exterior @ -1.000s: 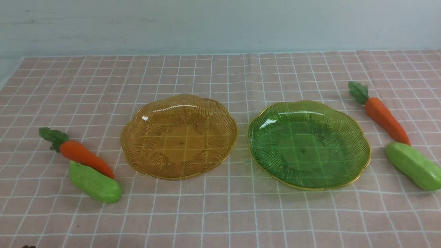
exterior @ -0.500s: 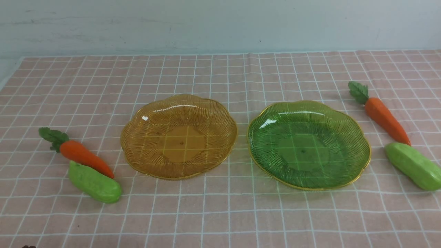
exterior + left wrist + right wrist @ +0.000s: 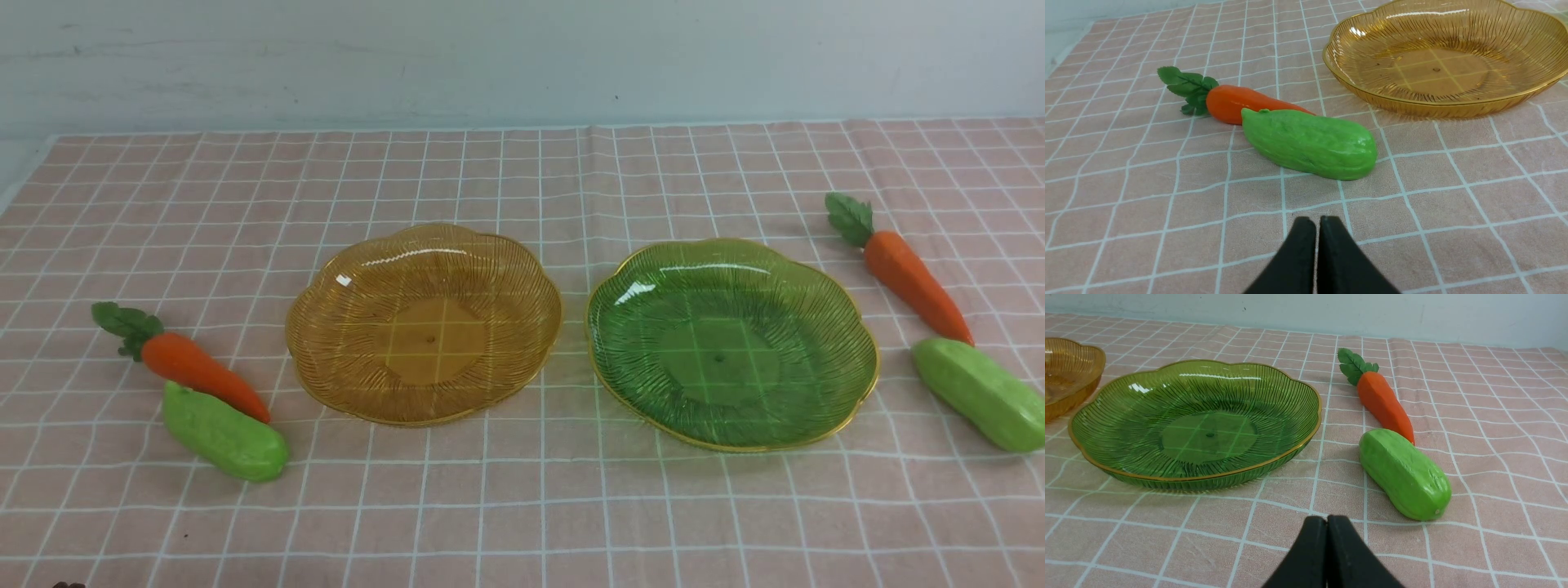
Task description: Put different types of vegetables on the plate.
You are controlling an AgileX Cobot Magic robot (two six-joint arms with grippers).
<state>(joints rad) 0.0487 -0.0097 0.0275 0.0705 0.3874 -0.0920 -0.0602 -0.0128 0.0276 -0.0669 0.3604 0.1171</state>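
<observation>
An amber plate (image 3: 423,322) and a green plate (image 3: 731,341) sit side by side on the checked cloth, both holding nothing. At the left lie a carrot (image 3: 189,365) and a green gourd (image 3: 224,433), touching. At the right lie a second carrot (image 3: 908,273) and gourd (image 3: 980,393). Neither arm shows in the front view. My left gripper (image 3: 1317,222) is shut and empty, short of the left gourd (image 3: 1310,143) and carrot (image 3: 1229,103). My right gripper (image 3: 1327,520) is shut and empty, near the right gourd (image 3: 1404,473), carrot (image 3: 1384,402) and green plate (image 3: 1196,424).
The pink checked cloth (image 3: 539,506) covers the table up to a pale wall (image 3: 522,57) at the back. The amber plate's rim shows in the left wrist view (image 3: 1437,104) and at the edge of the right wrist view (image 3: 1069,388).
</observation>
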